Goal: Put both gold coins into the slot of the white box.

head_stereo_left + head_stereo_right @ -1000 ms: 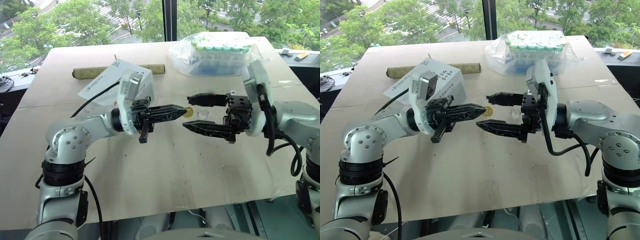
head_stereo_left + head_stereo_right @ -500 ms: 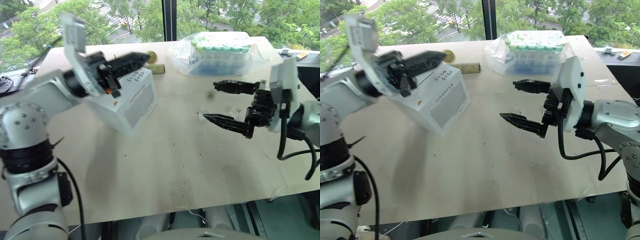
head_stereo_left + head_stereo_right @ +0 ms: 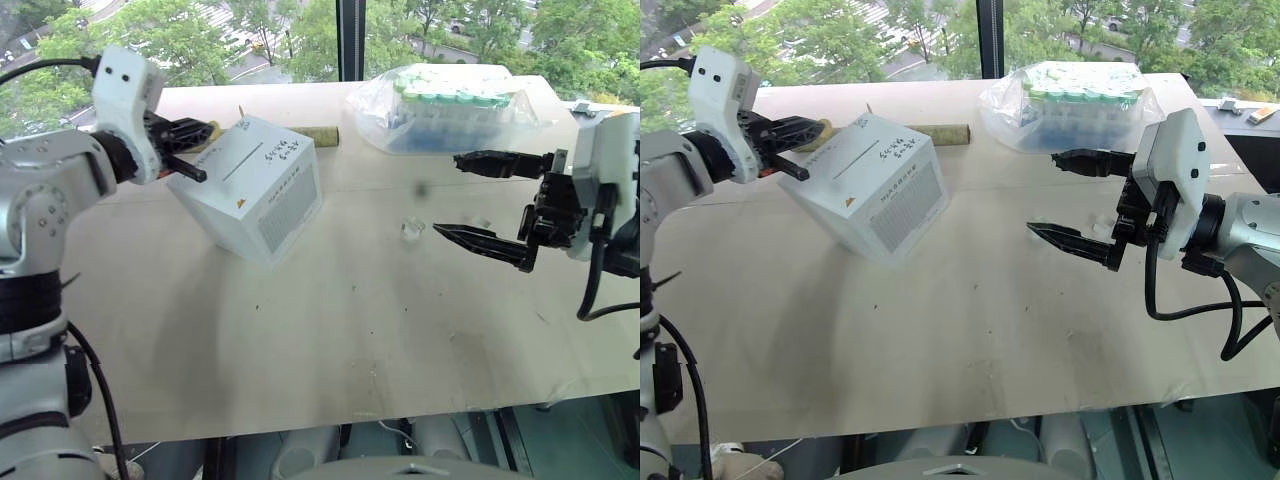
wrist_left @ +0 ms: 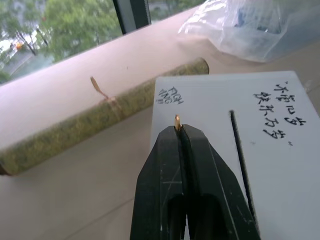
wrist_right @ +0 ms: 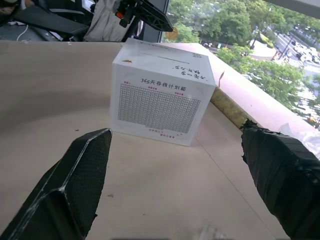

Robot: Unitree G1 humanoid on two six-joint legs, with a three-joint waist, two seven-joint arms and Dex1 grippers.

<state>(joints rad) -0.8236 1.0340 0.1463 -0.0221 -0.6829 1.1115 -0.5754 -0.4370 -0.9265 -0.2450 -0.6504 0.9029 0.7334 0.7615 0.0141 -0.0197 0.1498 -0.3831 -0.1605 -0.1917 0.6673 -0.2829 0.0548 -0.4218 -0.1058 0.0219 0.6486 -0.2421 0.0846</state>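
The white box sits tilted on the table, left of centre, with its thin dark slot running across the top face. My left gripper is shut on a gold coin, held edge-on at its tips just above the box's top, beside the slot and apart from it. The right wrist view shows that gripper and the coin over the box's far edge. My right gripper hovers open to the right of the box, with nothing between its fingers.
A clear bag of green-capped tubes lies at the back right. A green-brown roll lies behind the box. Small clear plastic blocks rest on the table near my right gripper. The table ends at a window behind.
My left gripper carried the coin from the table's middle up and to the left, to the box's top. My right gripper drew back to the right and stayed open.
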